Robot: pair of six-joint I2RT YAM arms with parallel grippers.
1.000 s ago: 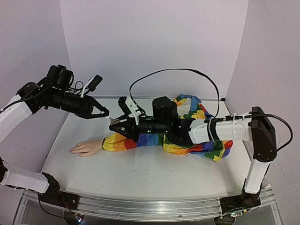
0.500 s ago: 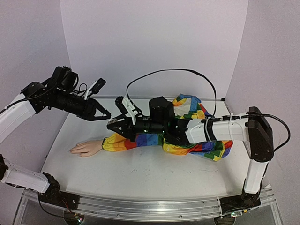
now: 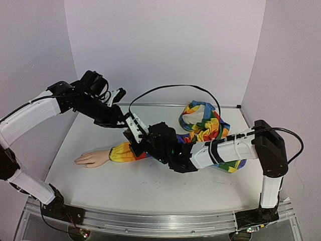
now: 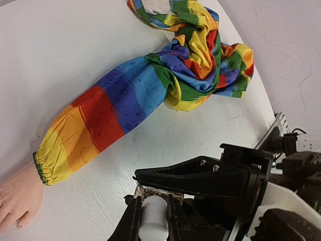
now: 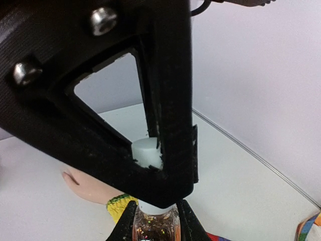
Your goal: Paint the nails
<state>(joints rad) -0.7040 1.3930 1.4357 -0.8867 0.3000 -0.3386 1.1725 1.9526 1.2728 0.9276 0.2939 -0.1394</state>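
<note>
Nails (image 3: 78, 161): tiny, hard, on pale dummy hand (image 3: 92, 158) lying flat at sleeve (image 3: 125, 151) end, probably light and slide-prone, best steadied at wrist; left gripper (image 4: 153, 213) clamped on white cap (image 5: 147, 152), right gripper (image 3: 134, 133) on glitter bottle (image 5: 153, 227), raised nearby.

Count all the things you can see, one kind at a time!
Robot claws: 2, the left claw and the right claw
Pretend hand: 1
Rainbow sleeve: 1
Glittery bottle with white cap: 1
Total: 5
</note>
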